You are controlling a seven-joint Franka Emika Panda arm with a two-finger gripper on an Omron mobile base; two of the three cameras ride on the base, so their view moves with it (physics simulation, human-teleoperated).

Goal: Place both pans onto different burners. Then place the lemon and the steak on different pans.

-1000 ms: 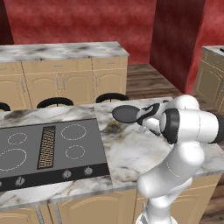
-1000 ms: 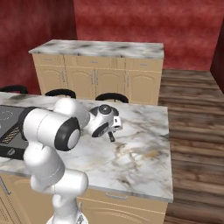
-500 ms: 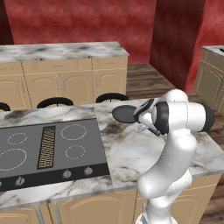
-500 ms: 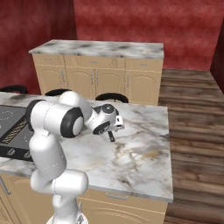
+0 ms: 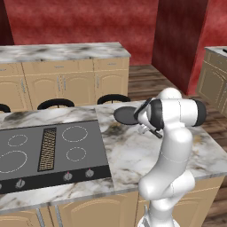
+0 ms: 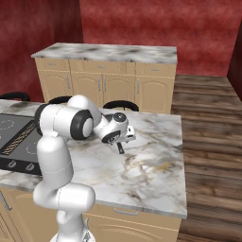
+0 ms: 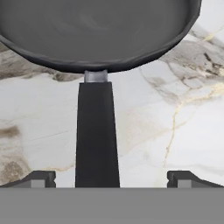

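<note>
On the marble island counter (image 5: 133, 155), to the right of the dark cooktop (image 5: 53, 146) with its white burners (image 5: 74, 133), one black pan (image 5: 126, 115) sits with its straight handle (image 7: 96, 131) pointing back toward the arm. That handle's long axis runs directly between the fingertips (image 7: 41, 178) and rather nearer one of them, the bowl lying beyond. The gripper (image 7: 111, 179) stands fully spread around the handle and grasps nothing, so closing on it appears to be the next step.

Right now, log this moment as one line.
end effector: open, straddling handle | pan: on marble counter, not gripped | cooktop: bare
</note>
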